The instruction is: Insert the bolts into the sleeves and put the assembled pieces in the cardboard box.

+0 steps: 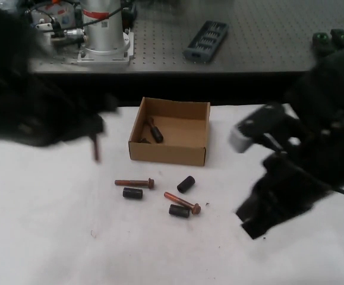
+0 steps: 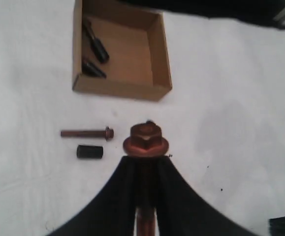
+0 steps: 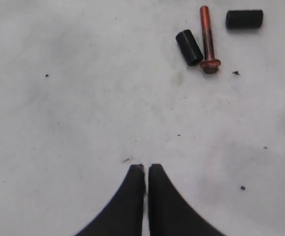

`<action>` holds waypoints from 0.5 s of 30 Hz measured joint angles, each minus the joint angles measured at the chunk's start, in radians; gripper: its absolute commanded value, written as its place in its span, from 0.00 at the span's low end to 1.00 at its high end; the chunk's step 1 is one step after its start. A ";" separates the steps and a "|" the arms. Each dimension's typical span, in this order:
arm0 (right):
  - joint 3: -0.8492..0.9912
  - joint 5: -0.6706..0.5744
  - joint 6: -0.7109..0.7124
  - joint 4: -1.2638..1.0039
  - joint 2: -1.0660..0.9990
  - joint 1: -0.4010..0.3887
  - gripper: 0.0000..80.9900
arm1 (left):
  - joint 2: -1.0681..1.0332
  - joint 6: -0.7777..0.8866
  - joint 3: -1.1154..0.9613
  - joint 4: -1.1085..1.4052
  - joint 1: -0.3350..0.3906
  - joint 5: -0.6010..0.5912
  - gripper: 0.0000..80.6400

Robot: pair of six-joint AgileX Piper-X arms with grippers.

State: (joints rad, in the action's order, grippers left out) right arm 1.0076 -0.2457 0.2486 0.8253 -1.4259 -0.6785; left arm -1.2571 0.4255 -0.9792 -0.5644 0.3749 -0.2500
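The box (image 1: 169, 155), centre of the high view, holds two dark assembled pieces (image 1: 154, 130) by its left wall. The left claw (image 2: 145, 162), at frame left, grips a bolt (image 2: 145, 139). The right claw (image 3: 146, 169), at lower right, is closed, fingers together. Below the box, two bolts (image 1: 135, 183) and three sleeves (image 1: 132, 193) lie on the white table (image 1: 53, 237)

- The cardboard box (image 1: 169, 153) is showing plain tan brown, inside and out.
- The held bolt (image 2: 145, 140) is gleaming copper-orange on its head and looking darker reddish brown down the shank.
- The loose bolts (image 1: 134, 183) are showing the same coppery red-brown.
- The sleeves (image 1: 132, 193) are looking matt black.
- The left gripper (image 2: 145, 164) and the right gripper (image 3: 145, 169) are both showing plain black.
- The cloth (image 1: 53, 225) is looking white, flecked with small dark specks.
- The bench top (image 1: 267, 35) is showing grey with a regular grid of dark dots.
- The metal column (image 1: 103, 27) is shining silver with a red band.
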 measured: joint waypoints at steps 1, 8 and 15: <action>0.000 0.000 0.005 0.000 -0.006 0.000 0.17 | 0.039 -0.005 0.004 0.004 -0.022 -0.002 0.01; 0.157 0.047 0.087 0.002 -0.167 0.000 0.34 | 0.327 -0.015 0.147 0.035 -0.137 -0.037 0.01; 0.281 0.123 0.168 0.052 -0.311 -0.009 0.29 | 0.513 -0.007 0.319 0.068 -0.212 -0.158 0.01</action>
State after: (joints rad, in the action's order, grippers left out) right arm 1.2882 -0.1232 0.4163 0.8777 -1.7365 -0.6877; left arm -0.7436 0.4189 -0.6604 -0.4960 0.1625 -0.4078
